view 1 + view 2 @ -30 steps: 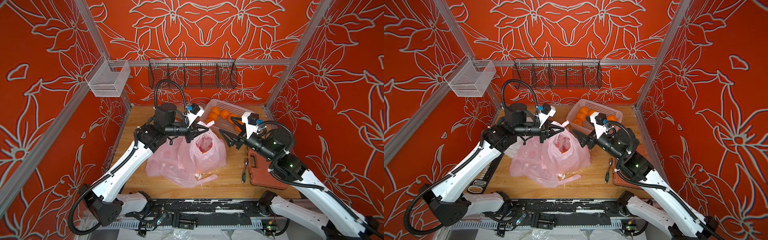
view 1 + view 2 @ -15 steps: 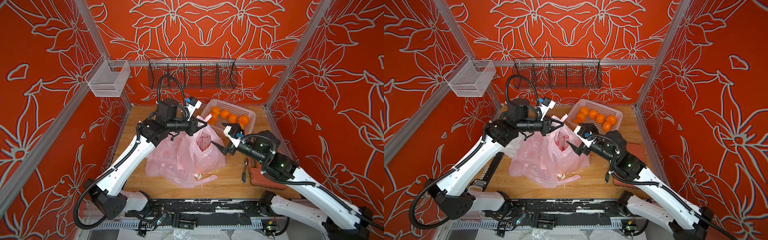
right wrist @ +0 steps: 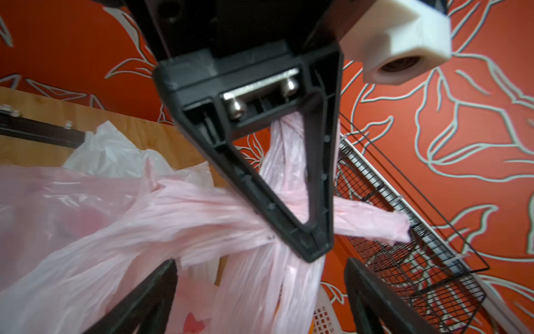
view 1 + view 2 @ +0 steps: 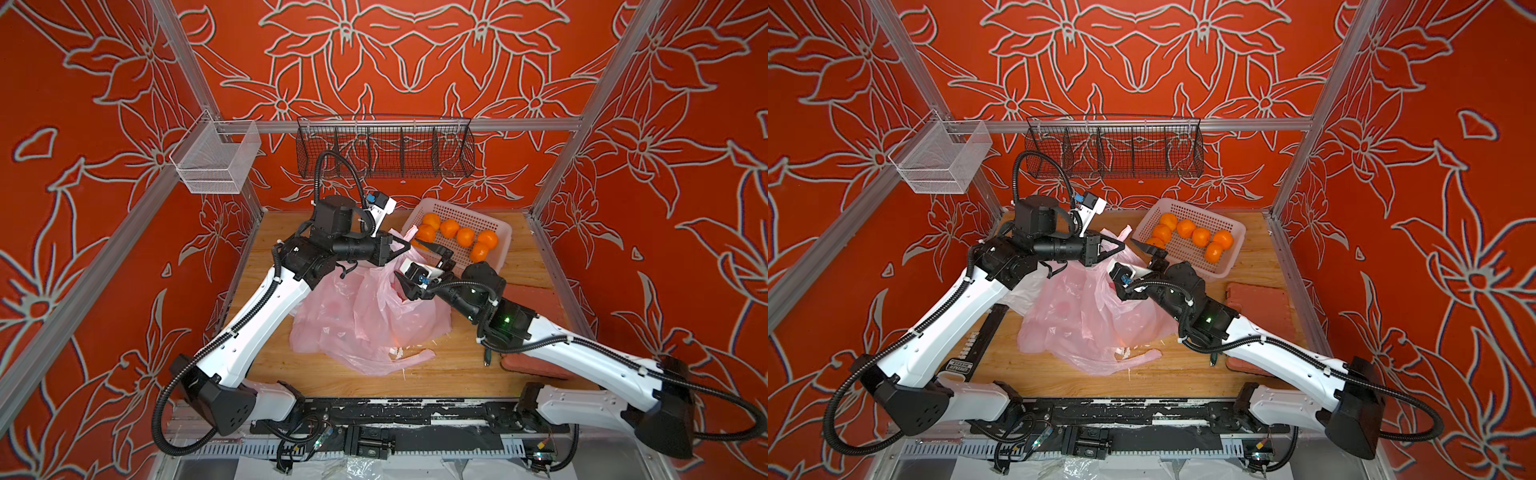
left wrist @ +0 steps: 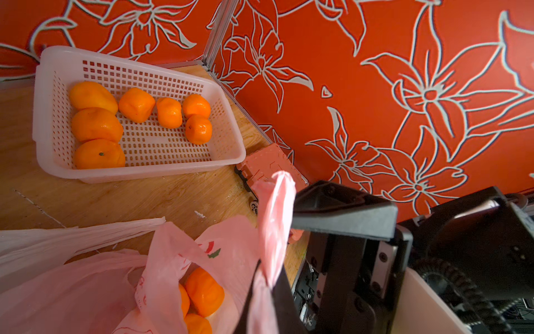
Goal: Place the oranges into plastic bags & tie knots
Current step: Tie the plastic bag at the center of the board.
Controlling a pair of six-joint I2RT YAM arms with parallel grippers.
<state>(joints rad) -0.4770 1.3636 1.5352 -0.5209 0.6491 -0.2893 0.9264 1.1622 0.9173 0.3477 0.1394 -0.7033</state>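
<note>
Right now the left fingers (image 3: 313,243) are pressed together on a twisted handle (image 5: 274,214) of the pink bag (image 4: 365,320), holding it up above the bag's mouth, close to the basket (image 4: 503,245). From the right wrist, another pink strap (image 3: 375,219) crosses the handle at the fingertip; whether the two are knotted I cannot tell. The right fingers (image 3: 144,297) stand wide apart and grip nothing. They straddle the pink plastic hanging below the left tip. In both top views they sit right against the left fingers, one overlapping the basket's near edge and the other over the bag's mouth. The pink bag slumps in the middle of the tabletop (image 4: 415,374), between the two arms, with its mouth gaping. The left wrist view shows three oranges (image 5: 203,292) inside it. Seven more lie loose in the basket at the back right, in an uneven cluster with part of the floor bare. The white bag (image 3: 107,150) lies crumpled beside the pink one, on the left arm's side, touching it. A red case (image 4: 1258,299) lies flat near the right edge, just in front of the basket, with the right arm crossing above its near end.
</note>
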